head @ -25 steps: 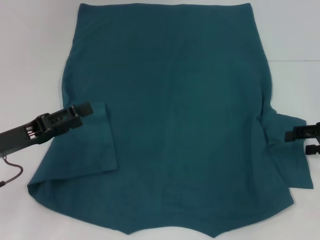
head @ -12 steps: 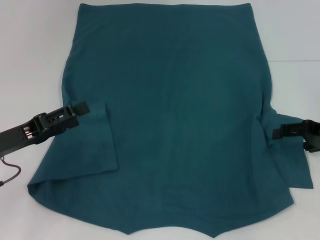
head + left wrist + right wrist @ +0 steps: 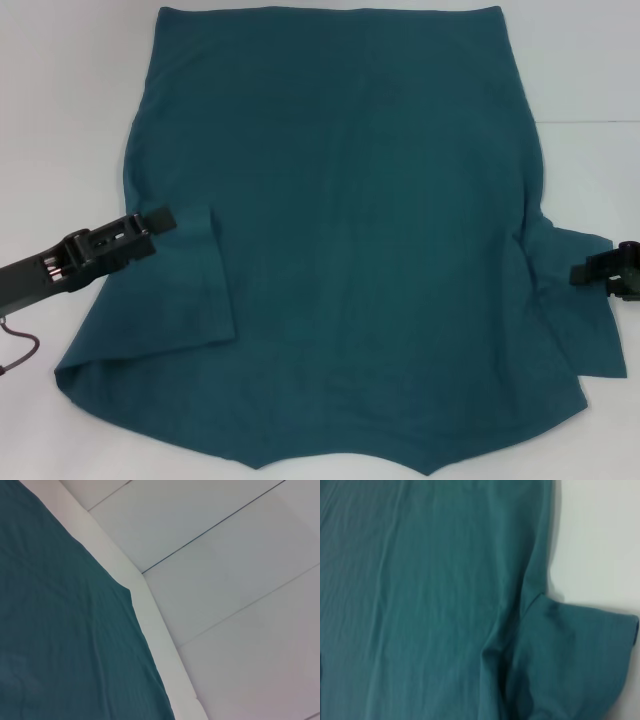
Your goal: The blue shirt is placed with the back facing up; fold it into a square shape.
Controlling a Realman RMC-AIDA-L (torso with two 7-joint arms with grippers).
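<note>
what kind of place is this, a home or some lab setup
Probably a lab or test bench: a plain white table, bare but for one blue shirt, with the left claw and right claw at its sleeves.

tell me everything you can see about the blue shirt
The blue shirt is a plain dark teal-blue tee of soft matte fabric, no print, spread flat on a white table. Its left sleeve is folded in over the body; its right sleeve lies spread outward. Light wrinkles run through the cloth. The left hand is over the folded sleeve's edge, the right hand over the right sleeve.
</note>
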